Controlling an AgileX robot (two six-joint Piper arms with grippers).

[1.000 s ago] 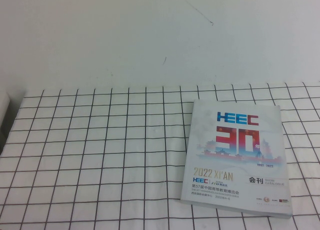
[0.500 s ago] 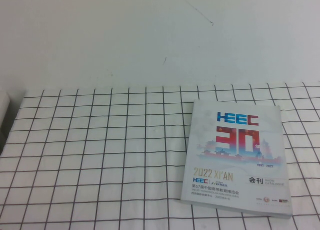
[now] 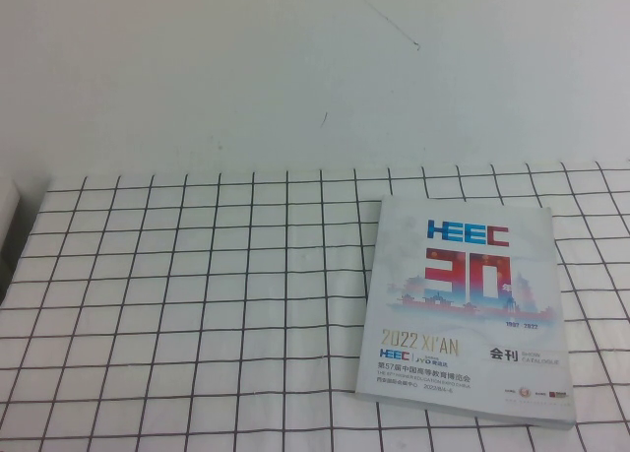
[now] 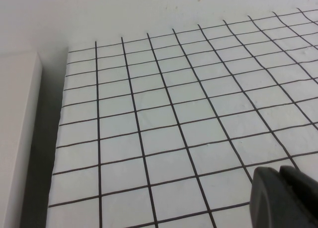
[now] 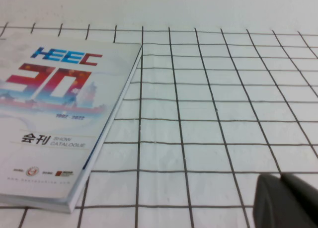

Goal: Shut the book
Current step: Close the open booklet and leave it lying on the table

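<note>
Left gripper (image 4: 283, 193) over bare checked cloth (image 3: 197, 304) at left and right gripper (image 5: 285, 198) right of the book (image 3: 463, 309), openings impossible to tell, hover clear, likely because it already lies shut.

**White checked cloth before a plain wall**

A white cloth (image 3: 197, 304) ruled with thin black lines into a grid of squares lies flat and fills the lower half of the high view. Behind its far edge rises a bare white wall (image 3: 246, 68), marked by one thin dark line (image 3: 389, 24) slanting down to a small tick. Just beside the cloth's left edge stands a pale white block (image 4: 17, 133), with a shadowed gap between them.
</note>
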